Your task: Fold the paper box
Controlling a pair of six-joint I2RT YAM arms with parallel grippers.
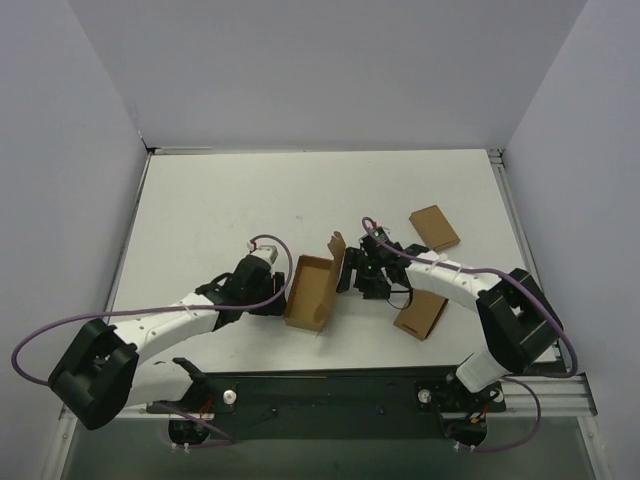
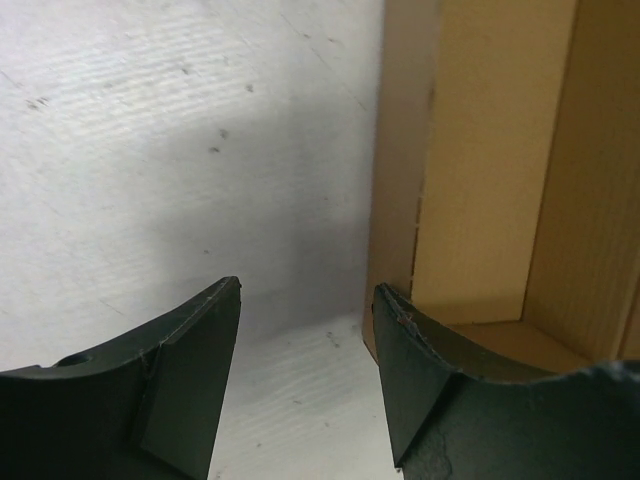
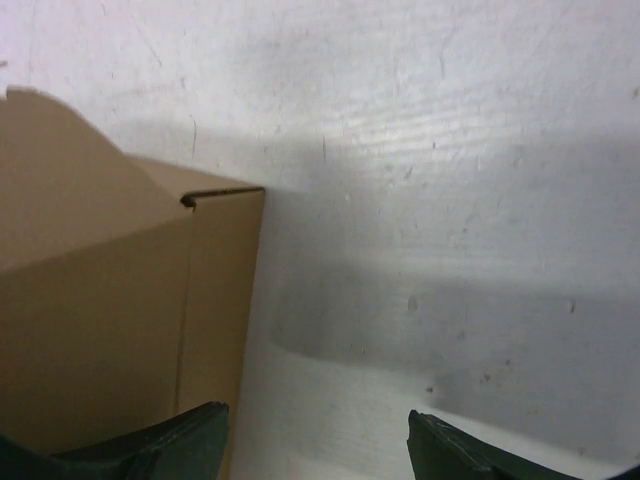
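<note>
Mid-table, the paper box point(image 1: 308, 292) sits between the two arms as an open-topped tray, with one flap point(image 1: 337, 247) standing up at its far right corner. The left gripper point(image 2: 305, 290) has its jaws apart over bare table point(image 2: 150, 150), the box wall just beside one finger. The right gripper point(image 3: 318, 415) is likewise spread and holds nothing, the box side next to its finger. Two smaller cardboard pieces point(image 1: 434, 227) point(image 1: 421, 314) lie to the right.

My left gripper point(image 1: 274, 297) reaches toward two o'clock, my right gripper point(image 1: 352, 272) toward ten o'clock, both with jaws apart.
</note>
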